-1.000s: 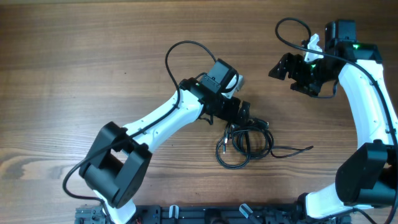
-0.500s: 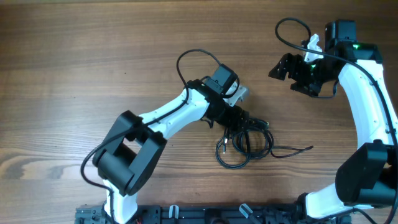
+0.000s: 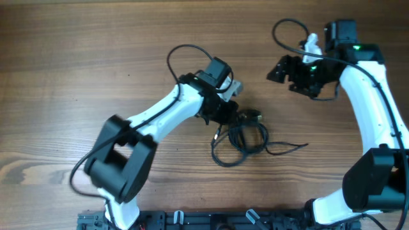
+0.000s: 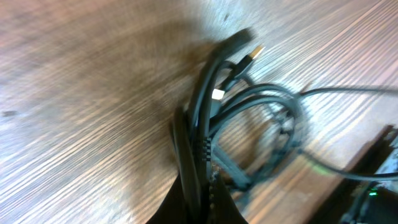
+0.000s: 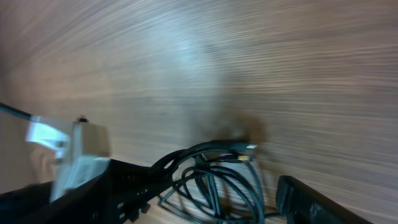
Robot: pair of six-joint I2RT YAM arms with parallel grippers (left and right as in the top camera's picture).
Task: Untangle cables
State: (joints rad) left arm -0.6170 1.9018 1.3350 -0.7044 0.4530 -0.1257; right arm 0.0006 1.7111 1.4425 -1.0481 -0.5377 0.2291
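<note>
The cables (image 3: 243,137) lie as one tangled bundle of black loops on the table (image 3: 77,64), near its middle. A loose strand (image 3: 289,149) trails from the bundle toward the right. The left tool (image 3: 232,116) sits at the bundle's upper-left edge, clenched on several cords. In the left wrist view these cords (image 4: 208,118) converge into its grip, and a gold-tipped plug (image 4: 254,52) sticks out past them. The right tool (image 3: 279,72) hangs above the table, well apart from the bundle, its fingers spread and grasping nothing. The right wrist view shows the loops (image 5: 217,177) low in frame.
</note>
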